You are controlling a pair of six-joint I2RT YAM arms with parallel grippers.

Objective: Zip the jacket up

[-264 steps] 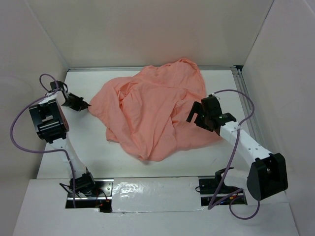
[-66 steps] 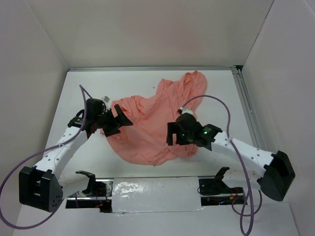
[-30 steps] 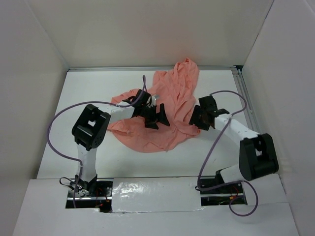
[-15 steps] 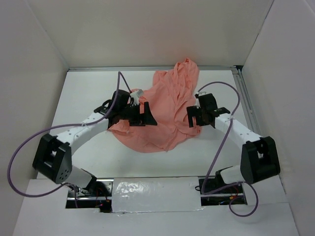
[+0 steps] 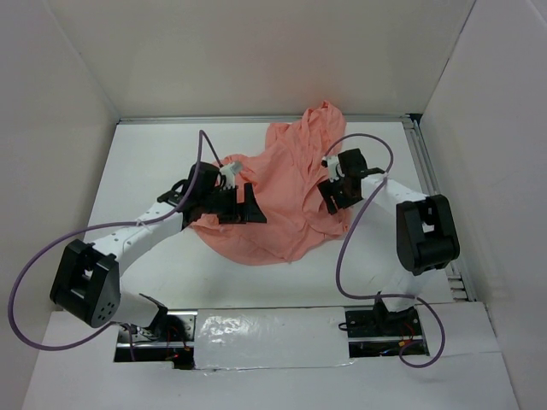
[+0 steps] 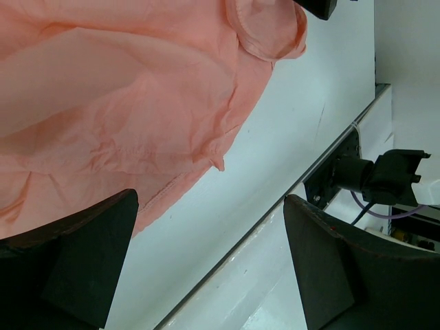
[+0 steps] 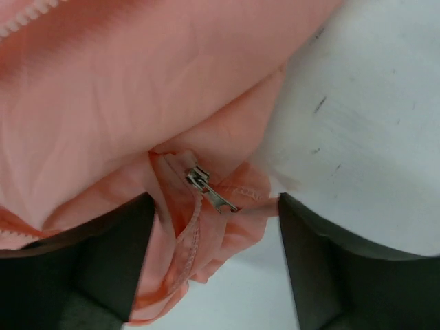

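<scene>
Seeing your jacket (image 5: 286,192) as a wrinkled salmon-pink heap on the table (image 5: 154,162), far middle. Your left gripper (image 5: 248,207) hangs spread over its left side; right gripper (image 5: 330,198), also spread, straddles the zipper pull (image 7: 210,187) at its right hem.

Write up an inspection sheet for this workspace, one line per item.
Surface: white table, with a few dark scuff marks.
Job's things: salmon-pink jacket of thin wrinkly fabric, bunched in a heap; small metal zipper slider at a fabric edge.
Clutter: nothing seen.
Grippers: left gripper open over the jacket's edge; right gripper open, fingers either side of the slider, not clamped.
Cables: purple cables loop off both arms.
Surroundings: white walls on three sides; metal rail along the right.
</scene>
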